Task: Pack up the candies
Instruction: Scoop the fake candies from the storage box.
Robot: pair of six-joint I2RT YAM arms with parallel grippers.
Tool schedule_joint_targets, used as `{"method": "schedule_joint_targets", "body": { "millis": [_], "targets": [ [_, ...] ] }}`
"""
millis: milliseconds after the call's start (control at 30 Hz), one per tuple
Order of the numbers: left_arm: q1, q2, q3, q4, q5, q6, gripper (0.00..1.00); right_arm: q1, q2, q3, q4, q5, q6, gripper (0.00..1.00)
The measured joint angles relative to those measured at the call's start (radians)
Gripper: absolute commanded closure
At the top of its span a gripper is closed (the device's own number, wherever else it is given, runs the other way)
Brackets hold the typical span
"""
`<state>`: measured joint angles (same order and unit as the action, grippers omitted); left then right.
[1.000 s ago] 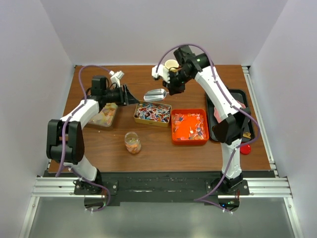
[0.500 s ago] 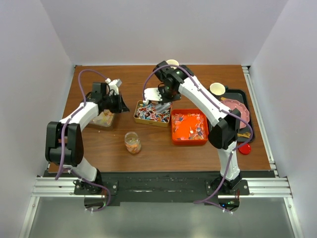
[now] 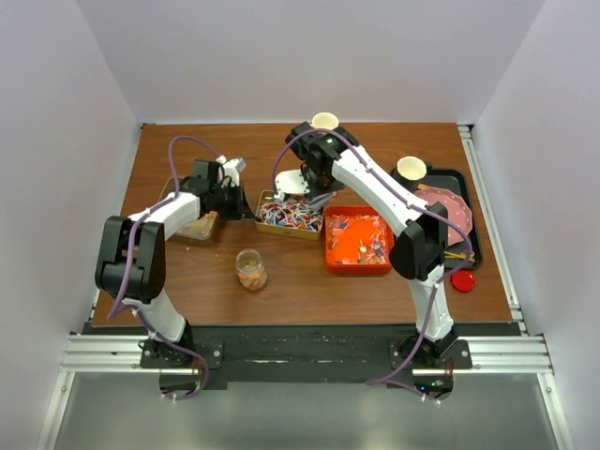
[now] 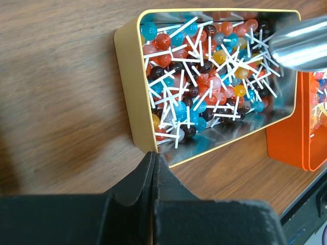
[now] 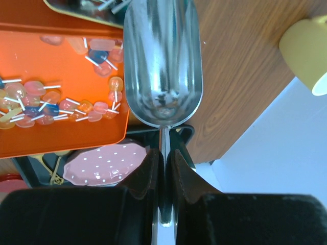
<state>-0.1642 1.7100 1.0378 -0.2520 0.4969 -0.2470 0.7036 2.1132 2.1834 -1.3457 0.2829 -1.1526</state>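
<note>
The left gripper (image 4: 155, 162) is staying pressed together, grasping nothing, just left of the gold tin (image 4: 127, 87). The right gripper (image 5: 164, 159) is clenching the handle of the scoop (image 5: 162, 61), which is hanging over this tin. The candies (image 4: 199, 76) are lying in the gold tin, in the orange tray (image 3: 358, 266) right of it, and in the jar (image 3: 250, 270) nearer.

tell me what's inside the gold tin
Small lollipops with white sticks, red, blue and orange, heaped in the gold tin; bare metal floor shows along one side. The metal scoop hides one corner.
</note>
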Motion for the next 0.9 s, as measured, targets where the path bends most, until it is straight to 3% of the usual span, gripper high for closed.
{"method": "schedule_joint_targets", "body": {
  "millis": [333,900],
  "targets": [
    [-0.048,0.024,0.005,0.046,0.039,-0.006,1.0,0.047,0.054,-0.037,0.007,0.101,-0.02,1.0],
    [-0.04,0.029,-0.025,0.104,0.076,-0.053,1.0,0.05,0.119,-0.028,0.015,0.257,0.002,1.0]
  ]
}}
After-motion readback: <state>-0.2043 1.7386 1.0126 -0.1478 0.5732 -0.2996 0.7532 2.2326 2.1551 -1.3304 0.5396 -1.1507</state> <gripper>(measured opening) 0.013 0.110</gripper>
